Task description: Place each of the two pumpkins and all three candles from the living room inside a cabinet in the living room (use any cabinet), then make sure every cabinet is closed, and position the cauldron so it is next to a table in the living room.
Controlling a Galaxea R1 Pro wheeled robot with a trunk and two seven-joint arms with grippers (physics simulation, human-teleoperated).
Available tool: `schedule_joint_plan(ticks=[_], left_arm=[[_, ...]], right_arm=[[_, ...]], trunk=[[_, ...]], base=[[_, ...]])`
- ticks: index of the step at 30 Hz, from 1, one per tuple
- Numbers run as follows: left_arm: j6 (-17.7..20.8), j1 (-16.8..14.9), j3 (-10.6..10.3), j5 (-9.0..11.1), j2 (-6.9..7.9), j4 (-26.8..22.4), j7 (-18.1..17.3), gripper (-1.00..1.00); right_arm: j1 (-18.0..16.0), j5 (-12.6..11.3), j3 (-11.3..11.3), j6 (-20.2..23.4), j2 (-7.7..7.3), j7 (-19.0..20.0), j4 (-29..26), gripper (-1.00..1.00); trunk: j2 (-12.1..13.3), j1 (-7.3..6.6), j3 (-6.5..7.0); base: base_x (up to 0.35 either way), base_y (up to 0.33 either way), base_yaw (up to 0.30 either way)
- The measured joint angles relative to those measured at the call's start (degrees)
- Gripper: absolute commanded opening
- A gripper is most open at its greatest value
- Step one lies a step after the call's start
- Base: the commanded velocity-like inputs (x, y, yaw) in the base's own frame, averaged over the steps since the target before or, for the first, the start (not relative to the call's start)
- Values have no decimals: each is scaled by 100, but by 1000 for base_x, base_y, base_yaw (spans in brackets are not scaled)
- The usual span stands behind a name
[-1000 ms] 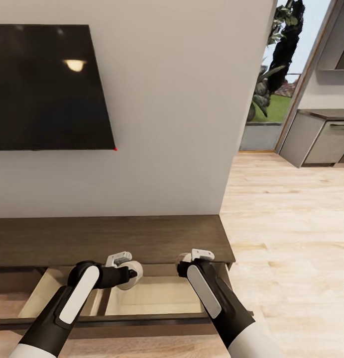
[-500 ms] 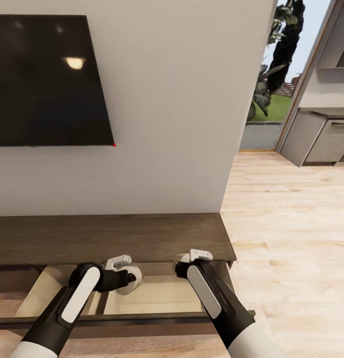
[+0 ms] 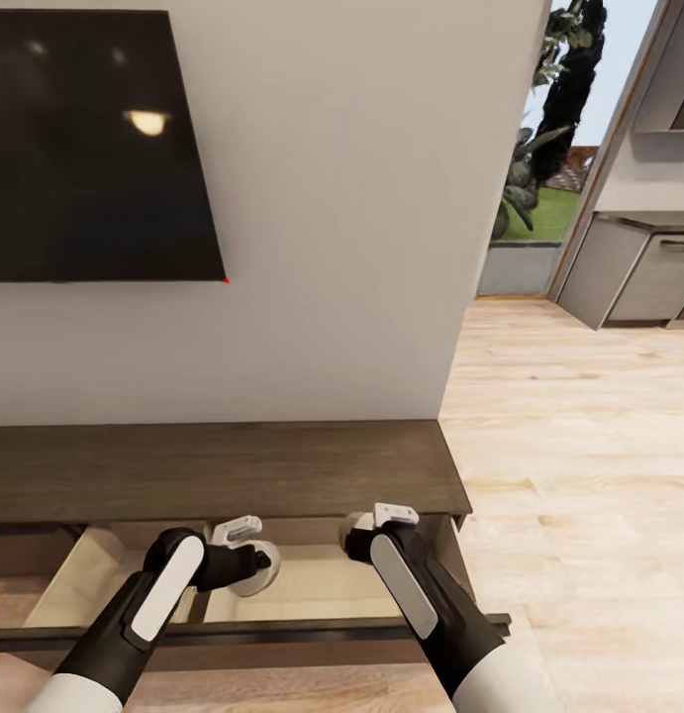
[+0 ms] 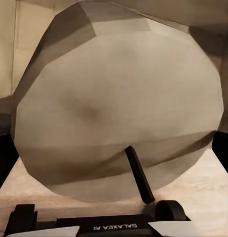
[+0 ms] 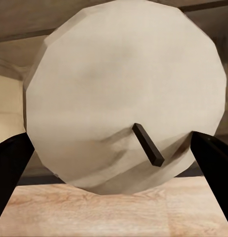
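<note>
Head view, lower centre: left gripper (image 3: pixel 250 572) and right gripper (image 3: pixel 358 523) each clamp 1 candle (image 4: pixel 118 108) (image 5: pixel 126 94) over the open drawer (image 3: pixel 312 586) of the cabinet (image 3: pixel 223 465). Candles look rigid, light, smooth; grip across the round sides.

Cabinet (image 3: pixel 223 470) is sitting against the wall below the TV (image 3: pixel 94 149), w/ its drawer (image 3: pixel 312 584) hanging open in front. Left candle (image 3: pixel 254 571) & right candle (image 3: pixel 355 521) are hovering over the drawer, each betw. jaws; floor is lying to the right.
</note>
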Motion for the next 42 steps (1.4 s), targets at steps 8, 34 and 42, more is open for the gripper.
schedule_joint_plan(ticks=[8, 34, 42], left_arm=[[-475, 0, -4, -63, -42, 131, -2, -100], [-1056, 1, -53, -776, -612, 483, -6, -100], [-1226, 0, -130, -1263, -769, 627, -5, -100]], right_arm=[[-19, 6, 156, -205, 0, 61, 440, -100], [-871, 10, 166, -726, 0, 180, 1854, -100], [-913, -239, 162, -726, 0, 178, 1919, -100]], trunk=[[-321, 176, -144], [-1364, 747, -611], [-1684, 923, -754]], base=[[0, 0, 0], [0, 0, 0], [0, 0, 0]])
